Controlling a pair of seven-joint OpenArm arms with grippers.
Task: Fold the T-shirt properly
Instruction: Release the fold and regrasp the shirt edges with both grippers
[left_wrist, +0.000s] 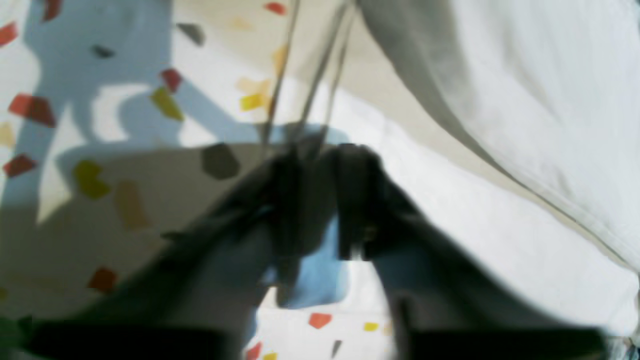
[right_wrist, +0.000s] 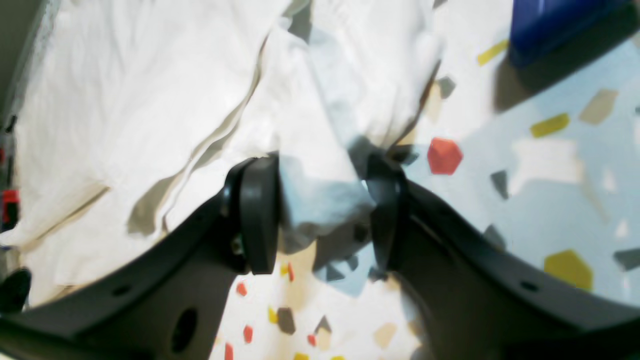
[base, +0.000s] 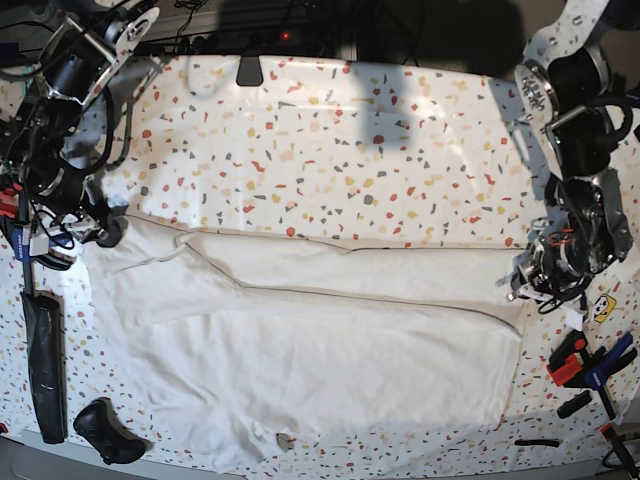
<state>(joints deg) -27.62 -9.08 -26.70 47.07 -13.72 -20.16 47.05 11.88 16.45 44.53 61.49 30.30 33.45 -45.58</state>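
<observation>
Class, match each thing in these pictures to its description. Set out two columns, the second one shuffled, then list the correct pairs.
Things:
1. T-shirt
2. right tool
3. tabletop
4. clamps

Descriptions:
A. white with coloured speckles
B. red and blue
C. plain white, spread out on the table
D. closing on a bunch of white cloth

Pairs: 1-C; 2-D; 3-A; 4-B
</observation>
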